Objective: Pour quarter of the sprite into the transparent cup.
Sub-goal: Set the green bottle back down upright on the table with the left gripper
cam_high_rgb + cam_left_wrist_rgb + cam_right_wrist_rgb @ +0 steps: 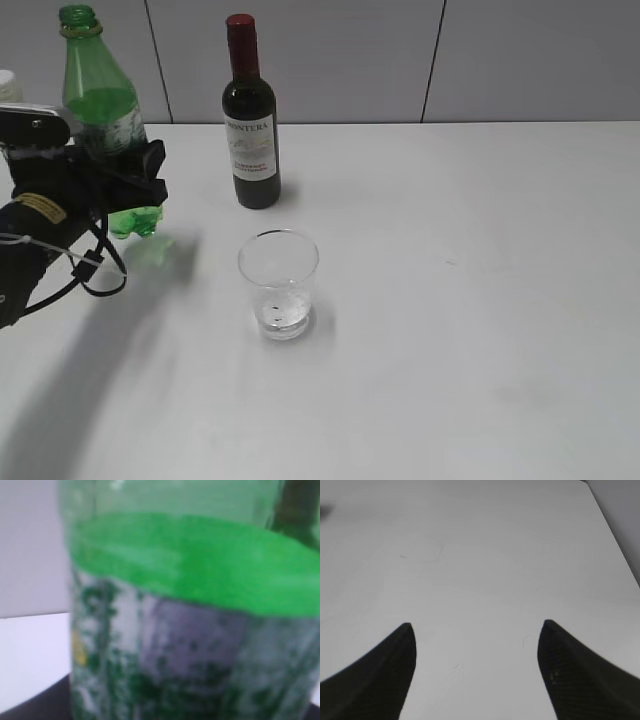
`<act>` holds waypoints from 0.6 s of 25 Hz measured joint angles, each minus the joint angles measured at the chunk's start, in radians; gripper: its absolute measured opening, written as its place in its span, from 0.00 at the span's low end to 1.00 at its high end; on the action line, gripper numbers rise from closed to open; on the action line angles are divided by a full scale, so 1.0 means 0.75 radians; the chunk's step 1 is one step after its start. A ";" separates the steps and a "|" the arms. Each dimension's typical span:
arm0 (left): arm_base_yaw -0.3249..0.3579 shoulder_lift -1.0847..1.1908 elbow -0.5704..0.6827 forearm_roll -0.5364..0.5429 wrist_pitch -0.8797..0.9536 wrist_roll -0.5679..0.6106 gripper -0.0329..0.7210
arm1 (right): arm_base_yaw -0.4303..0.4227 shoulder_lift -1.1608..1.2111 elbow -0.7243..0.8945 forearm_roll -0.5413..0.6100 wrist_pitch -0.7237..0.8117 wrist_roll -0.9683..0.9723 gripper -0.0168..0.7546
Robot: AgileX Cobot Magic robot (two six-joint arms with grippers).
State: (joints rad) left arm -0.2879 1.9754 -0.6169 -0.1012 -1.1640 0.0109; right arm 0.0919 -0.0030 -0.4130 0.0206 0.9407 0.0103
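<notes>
The sprite (pixel 100 100), a green translucent bottle with a whitish label and no cap, stands upright at the left, lifted a little off the table. My left gripper (pixel 125 175) is shut on the sprite around its label. The bottle fills the left wrist view (pixel 190 580), blurred. The transparent cup (pixel 279 284) stands on the white table (pixel 450 300) to the right of the bottle, apart from it, with a trace of liquid at its bottom. My right gripper (pixel 476 630) is open and empty over bare table; it is out of the exterior view.
A dark wine bottle (pixel 250 120) with a red top stands behind the cup near the grey back wall. A white cap (pixel 8 85) of another bottle shows at the far left edge. The table's far right corner (pixel 587 485) shows in the right wrist view.
</notes>
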 joint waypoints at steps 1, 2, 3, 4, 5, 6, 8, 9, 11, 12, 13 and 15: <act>0.000 0.019 -0.034 0.005 0.000 -0.001 0.65 | 0.000 0.000 0.000 0.000 0.000 0.000 0.78; 0.000 0.045 -0.063 0.010 -0.002 -0.003 0.65 | 0.000 0.000 0.000 0.000 0.000 0.000 0.78; 0.000 0.072 -0.095 0.015 -0.002 -0.006 0.65 | 0.000 0.000 0.000 0.000 0.000 0.000 0.78; 0.000 0.094 -0.125 0.017 -0.002 -0.014 0.65 | 0.000 0.000 0.000 0.000 0.000 0.000 0.78; 0.000 0.120 -0.148 0.017 -0.002 -0.014 0.65 | 0.000 0.000 0.000 0.000 0.000 0.000 0.78; 0.000 0.143 -0.172 0.017 -0.002 -0.014 0.65 | 0.000 0.000 0.000 0.000 0.000 0.000 0.78; 0.000 0.181 -0.207 0.019 0.000 -0.014 0.65 | 0.000 0.000 0.000 0.000 0.000 0.000 0.78; 0.000 0.199 -0.218 0.019 0.000 -0.014 0.65 | 0.000 0.000 0.000 0.000 0.001 0.000 0.78; 0.001 0.225 -0.238 0.020 0.000 -0.014 0.65 | 0.000 0.000 0.000 0.000 0.001 0.000 0.78; 0.001 0.232 -0.242 0.020 0.000 -0.014 0.65 | 0.000 0.000 0.000 0.000 0.001 0.000 0.78; 0.002 0.237 -0.243 0.020 -0.001 -0.014 0.65 | 0.000 0.000 0.000 0.000 0.001 0.000 0.78; 0.004 0.242 -0.243 0.022 0.001 -0.014 0.65 | 0.000 0.000 0.000 0.000 0.001 0.000 0.78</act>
State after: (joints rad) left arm -0.2850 2.1565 -0.7991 -0.0845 -1.1635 0.0000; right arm 0.0919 -0.0030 -0.4130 0.0206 0.9411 0.0103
